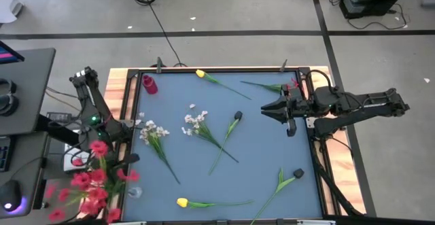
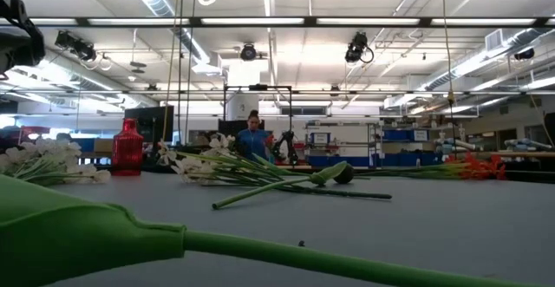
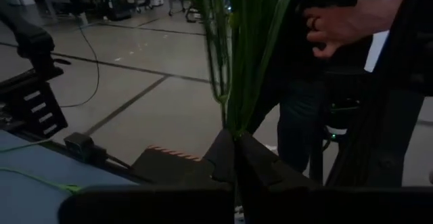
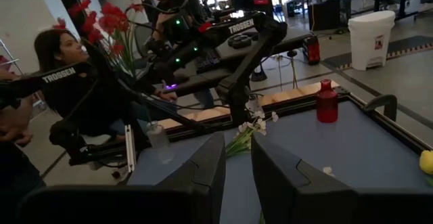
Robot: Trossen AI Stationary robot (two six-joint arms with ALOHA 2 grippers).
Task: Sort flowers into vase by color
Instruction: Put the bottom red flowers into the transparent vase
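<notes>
High view: left gripper sits off the bench's left edge, fingers clamped tight on a bunch of red flowers, blossoms hanging out past the bench's left-front corner. Left wrist view confirms: green stems pinched between the closed fingers, a person's hand just behind. Vase stands upright at the far-left corner, nothing in it as far as the pics show, well apart from the bunch. Right gripper hovers over the bench's far-right part, fingers a little apart, holding nothing; right wrist view shows a white spray on the bench beyond, between them. Near it by the far-right corner lies a green stem w/ a red bloom. Rest of the flowers lie flat on the bench: yellow tulip at the far edge, two white sprays and left of centre, dark-bud stem in the middle, another front right, second yellow tulip at the front edge. Low view: vase at left, stems across mid-bench, a person in the room behind.
</notes>
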